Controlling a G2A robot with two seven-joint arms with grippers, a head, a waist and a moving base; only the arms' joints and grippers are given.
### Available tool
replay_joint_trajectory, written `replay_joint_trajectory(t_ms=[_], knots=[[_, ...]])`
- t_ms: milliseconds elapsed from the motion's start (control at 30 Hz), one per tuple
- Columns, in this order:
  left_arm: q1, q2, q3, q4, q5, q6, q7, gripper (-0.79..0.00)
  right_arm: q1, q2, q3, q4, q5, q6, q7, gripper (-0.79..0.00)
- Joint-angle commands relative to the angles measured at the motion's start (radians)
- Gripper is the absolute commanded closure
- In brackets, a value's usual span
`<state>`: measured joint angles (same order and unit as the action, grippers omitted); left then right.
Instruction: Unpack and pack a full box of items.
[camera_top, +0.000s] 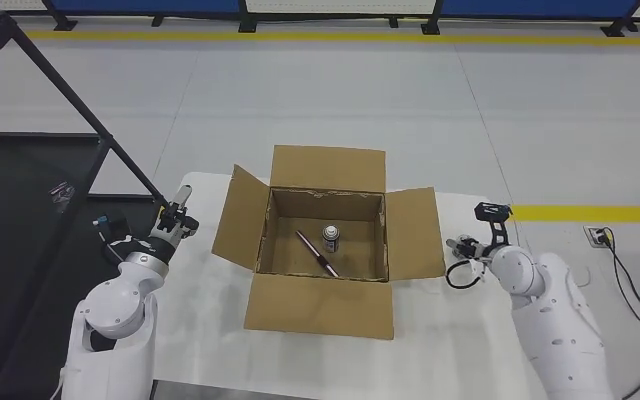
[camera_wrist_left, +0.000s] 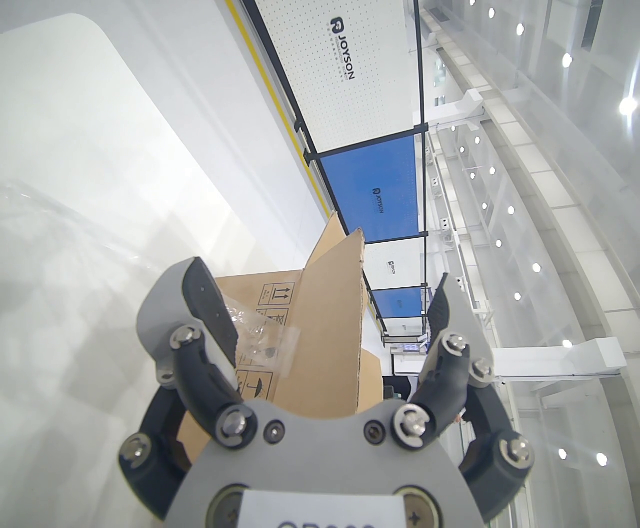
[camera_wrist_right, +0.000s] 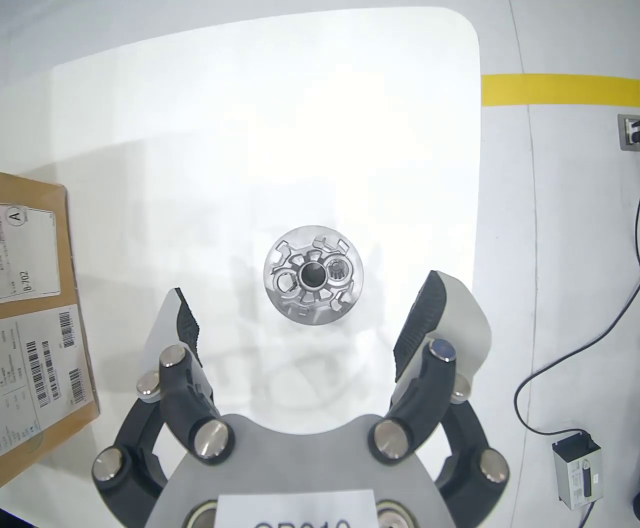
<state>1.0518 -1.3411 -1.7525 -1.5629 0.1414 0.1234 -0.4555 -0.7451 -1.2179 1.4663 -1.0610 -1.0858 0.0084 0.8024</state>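
Note:
The open cardboard box (camera_top: 318, 302) stands mid-table with all flaps out. Inside it lie a dark pen-like stick (camera_top: 319, 253) and a small round metal item (camera_top: 331, 237). My left gripper (camera_top: 181, 214) is left of the box, open (camera_wrist_left: 320, 280), facing the box's side (camera_wrist_left: 320, 320). Some clear plastic shows at one finger pad; whether it sticks to the pad or to the box I cannot tell. My right gripper (camera_top: 462, 245) is right of the box, open (camera_wrist_right: 306, 287), directly above a round metal part (camera_wrist_right: 313, 275) that rests on the white table.
The box's right flap (camera_wrist_right: 35, 320) with labels lies close beside the right gripper. Crumpled clear plastic (camera_wrist_left: 55, 225) lies on the table by the left arm. A black frame (camera_top: 90, 130) rises at the far left. The table's right edge (camera_wrist_right: 477, 200) is near.

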Motion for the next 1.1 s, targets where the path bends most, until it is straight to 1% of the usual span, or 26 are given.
replay_joint_trajectory(t_ms=[0, 200, 233, 333, 367, 400, 467, 533, 600, 700, 767, 833, 867, 933, 1000, 1067], knots=[[0.0, 0.0, 0.0, 0.0, 0.0, 0.0, 0.0, -0.785, 0.03, -0.002, -0.012, 0.055, -0.003, 0.007, -0.009, -0.391], [0.0, 0.0, 0.0, 0.0, 0.0, 0.0, 0.0, -0.785, 0.088, -0.008, -0.038, 0.158, 0.011, -0.007, -0.032, -0.296], [0.0, 0.0, 0.0, 0.0, 0.0, 0.0, 0.0, -0.785, 0.095, -0.009, -0.042, 0.172, 0.012, -0.009, -0.035, -0.259], [0.0, 0.0, 0.0, 0.0, 0.0, 0.0, 0.0, -0.785, 0.115, -0.009, -0.047, 0.202, 0.019, -0.012, -0.049, -0.08], [0.0, 0.0, 0.0, 0.0, 0.0, 0.0, 0.0, -0.785, 0.118, -0.009, -0.045, 0.202, 0.023, -0.011, -0.058, -0.034], [0.0, 0.0, 0.0, 0.0, 0.0, 0.0, 0.0, -0.785, 0.118, -0.008, -0.041, 0.197, 0.026, -0.008, -0.069, 0.0], [0.0, 0.0, 0.0, 0.0, 0.0, 0.0, 0.0, -0.785, 0.109, -0.005, -0.027, 0.16, 0.04, -0.001, -0.092, 0.0], [0.0, 0.0, 0.0, 0.0, 0.0, 0.0, 0.0, -0.785, 0.084, -0.002, -0.011, 0.08, 0.043, 0.032, -0.112, 0.0], [0.0, 0.0, 0.0, 0.0, 0.0, 0.0, 0.0, -0.785, 0.041, 0.002, 0.008, -0.052, 0.041, 0.08, -0.126, 0.0], [0.0, 0.0, 0.0, 0.0, 0.0, 0.0, 0.0, -0.785, -0.059, 0.004, 0.02, -0.335, 0.042, 0.143, -0.132, 0.0], [0.0, 0.0, 0.0, 0.0, 0.0, 0.0, 0.0, -0.785, -0.129, 0.004, 0.013, -0.521, 0.037, 0.151, -0.126, 0.0], [0.0, 0.0, 0.0, 0.0, 0.0, 0.0, 0.0, -0.785, -0.172, 0.004, -0.008, -0.654, 0.005, 0.16, -0.115, 0.0], [0.0, 0.0, 0.0, 0.0, 0.0, 0.0, 0.0, -0.785, -0.182, 0.003, -0.025, -0.701, -0.019, 0.169, -0.111, 0.0], [0.0, 0.0, 0.0, 0.0, 0.0, 0.0, 0.0, -0.785, -0.185, 0.0, -0.075, -0.764, -0.046, 0.154, -0.097, 0.0], [0.0, 0.0, 0.0, 0.0, 0.0, 0.0, 0.0, -0.785, -0.168, -0.003, -0.124, -0.784, -0.051, 0.113, -0.077, 0.0], [0.0, 0.0, 0.0, 0.0, 0.0, 0.0, 0.0, -0.785, -0.134, -0.007, -0.176, -0.77, -0.021, 0.034, -0.047, 0.0]])
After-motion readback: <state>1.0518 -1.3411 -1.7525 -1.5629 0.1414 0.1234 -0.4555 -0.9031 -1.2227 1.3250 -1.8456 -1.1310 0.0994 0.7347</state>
